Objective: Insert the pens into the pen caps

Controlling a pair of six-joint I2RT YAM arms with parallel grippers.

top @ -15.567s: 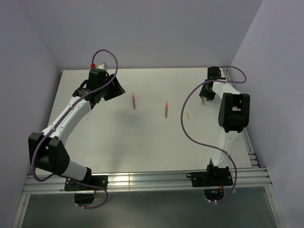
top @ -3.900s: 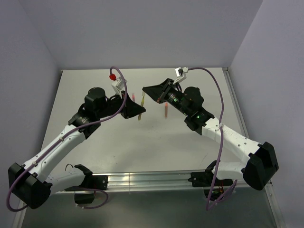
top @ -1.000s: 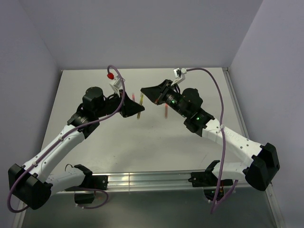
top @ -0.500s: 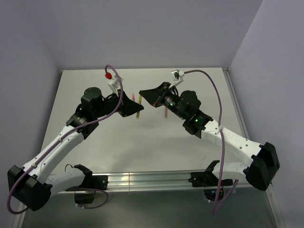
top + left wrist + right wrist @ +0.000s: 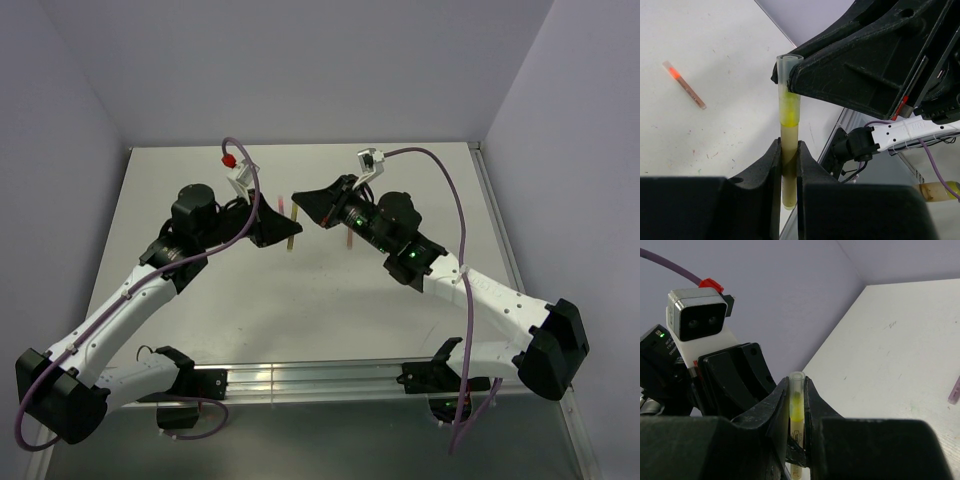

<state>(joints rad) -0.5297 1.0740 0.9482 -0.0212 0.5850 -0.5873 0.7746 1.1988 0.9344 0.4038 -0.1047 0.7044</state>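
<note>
Both grippers meet in mid-air over the table's middle. My left gripper (image 5: 788,146) (image 5: 284,234) is shut on the tan-olive pen (image 5: 789,131) (image 5: 290,243), which stands upright between its fingers. The pen's yellow tip sits inside a clear pale pen cap (image 5: 789,75) (image 5: 796,390). My right gripper (image 5: 797,384) (image 5: 301,204) is shut on that cap from the opposite side. A red pen (image 5: 685,86) (image 5: 281,207) lies flat on the table behind the left gripper. Another red pen (image 5: 349,239) shows partly behind the right arm.
The white table (image 5: 400,180) is walled by pale purple panels at the back and sides. A metal rail (image 5: 300,380) with both arm bases runs along the near edge. A pinkish stick end (image 5: 955,390) lies at the right wrist view's right edge.
Both grippers have come together, now joined at the pen and cap. The grips have closed.
</note>
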